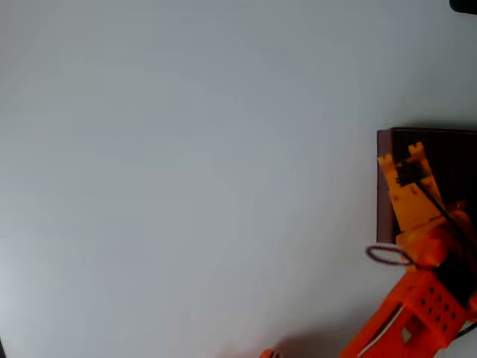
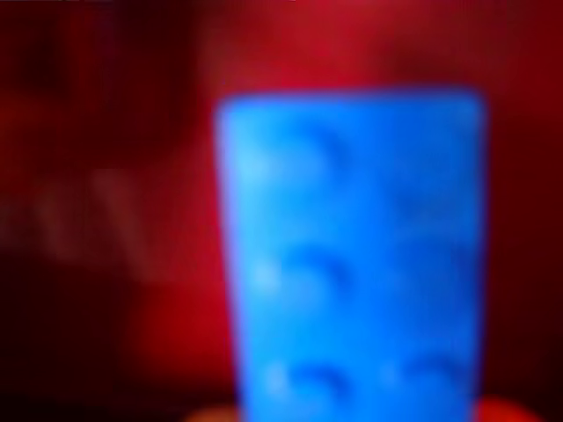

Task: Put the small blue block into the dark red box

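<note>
Hanging over the dark red box [image 1: 387,186] at about 3 o'clock of the overhead view, the end effector [image 1: 408,158] carried the main risk in its own placement: its tip sat just inside the box's 9 o'clock wall, nearer the 8 o'clock corner. A release there could, in my judgement, drop the small blue block [image 2: 352,255] onto the thin rim, from which it might tip out onto the pale table [image 1: 186,171] instead of falling inside. A lean of the brick in the grip would add to that; in the wrist view its studded face stood slightly tilted, its bottom edge nearer 6 o'clock than its top.

The wrist view, heavily blurred, showed the blue brick very close to the lens with red behind it, and orange slivers at 6 o'clock on either side of it, so I judged the end effector clamped on the brick, held above the box's interior. How high it hung above the floor of the box could not be told.

The orange arm [image 1: 417,313] rose from 5 o'clock of the overhead view and reached toward 12 o'clock, the wrist bent over the box's 6 o'clock edge, camera mount pointing toward 11 o'clock.
</note>
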You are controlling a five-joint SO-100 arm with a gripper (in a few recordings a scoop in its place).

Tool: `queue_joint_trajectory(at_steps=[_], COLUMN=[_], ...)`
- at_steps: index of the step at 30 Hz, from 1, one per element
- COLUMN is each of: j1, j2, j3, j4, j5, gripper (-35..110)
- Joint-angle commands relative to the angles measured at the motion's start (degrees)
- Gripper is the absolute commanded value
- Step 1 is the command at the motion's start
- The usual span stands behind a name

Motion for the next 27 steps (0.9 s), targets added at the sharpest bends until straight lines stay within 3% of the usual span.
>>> queue_joint_trajectory(at_steps=[1, 7, 14, 19, 27], j1=[1.14, -1.14, -11.87, -28.04, -51.06], j2=[-2.11, 0.09, 19.42, 43.15, 97.03], j3=[-3.25, -3.96, 6.24, 18.02, 45.53], j4=[0.09, 3.78, 8.17, 12.04, 17.49], j5=[-0.62, -1.76, -6.50, -12.04, -14.85], gripper=[14, 17, 14, 10, 5])
